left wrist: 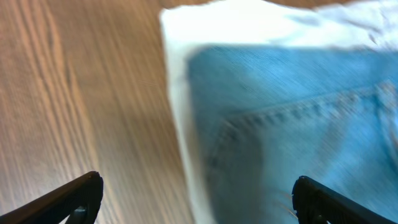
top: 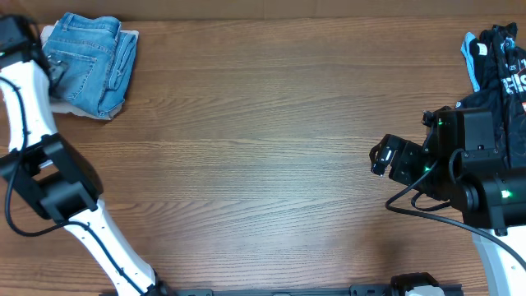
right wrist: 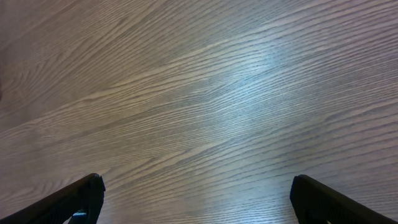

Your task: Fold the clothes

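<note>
The light blue jeans [top: 86, 57] lie folded in a small stack at the far left corner of the table, a stitched back pocket facing up. In the left wrist view the jeans [left wrist: 292, 124] fill the right side. My left gripper [top: 56, 70] is at the stack's left edge, open and empty; in its own view the fingers [left wrist: 196, 186] are spread wide over the stack's edge. My right gripper [top: 380, 156] is open and empty over bare wood at the right, and its own view [right wrist: 196, 186] shows only tabletop between the fingers.
Cream-beige trousers [top: 72, 105] lie under the jeans, showing as a pale border [left wrist: 180, 74]. A black garment with white lettering and light blue trim [top: 501, 57] lies at the far right edge, behind the right arm. Brown wooden table [top: 263, 148].
</note>
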